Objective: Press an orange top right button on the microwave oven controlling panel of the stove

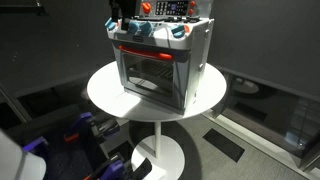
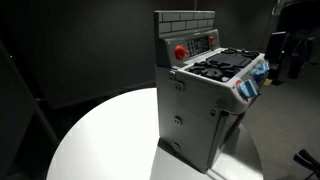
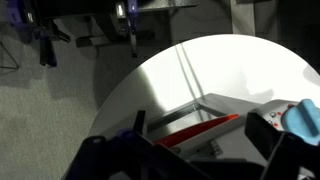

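The silver-grey toy stove [image 1: 160, 65] stands on a round white table [image 1: 105, 92], with a red-orange strip above its glass door and blue-and-white knobs [image 1: 180, 32]. The small dark controlling panel [image 1: 165, 8] with tiny light and red-orange buttons stands upright at the stove's back; it also shows in an exterior view [image 2: 203, 42] next to a big red button [image 2: 180, 50]. My gripper [image 1: 120, 16] hangs above the stove's top, to the side of the panel and apart from it. In the wrist view its fingers [image 3: 195, 168] are spread apart and empty over the stove's front [image 3: 200, 128].
The table [image 2: 100, 140] stands on a single pedestal foot [image 1: 160, 155]. Dark floor and equipment with purple parts [image 1: 70, 140] lie around it. A brick-patterned back wall [image 2: 185, 22] rises above the panel. The arm's dark shape [image 2: 288, 45] stands beyond the stove.
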Robot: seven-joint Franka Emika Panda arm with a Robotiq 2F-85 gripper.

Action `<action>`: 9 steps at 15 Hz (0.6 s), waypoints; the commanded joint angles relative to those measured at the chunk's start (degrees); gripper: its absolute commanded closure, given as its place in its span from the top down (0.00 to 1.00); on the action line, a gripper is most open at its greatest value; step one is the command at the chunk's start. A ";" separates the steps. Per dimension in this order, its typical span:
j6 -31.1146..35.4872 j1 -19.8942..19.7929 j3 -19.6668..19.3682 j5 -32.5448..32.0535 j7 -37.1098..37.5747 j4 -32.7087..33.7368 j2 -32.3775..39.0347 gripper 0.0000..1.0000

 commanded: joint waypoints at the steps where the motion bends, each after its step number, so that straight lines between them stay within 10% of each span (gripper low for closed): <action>1: -0.11 -0.36 0.32 0.07 -0.08 0.09 0.00 1.00; 9: 1.35 -0.72 0.75 -1.37 1.40 2.80 -0.41 1.00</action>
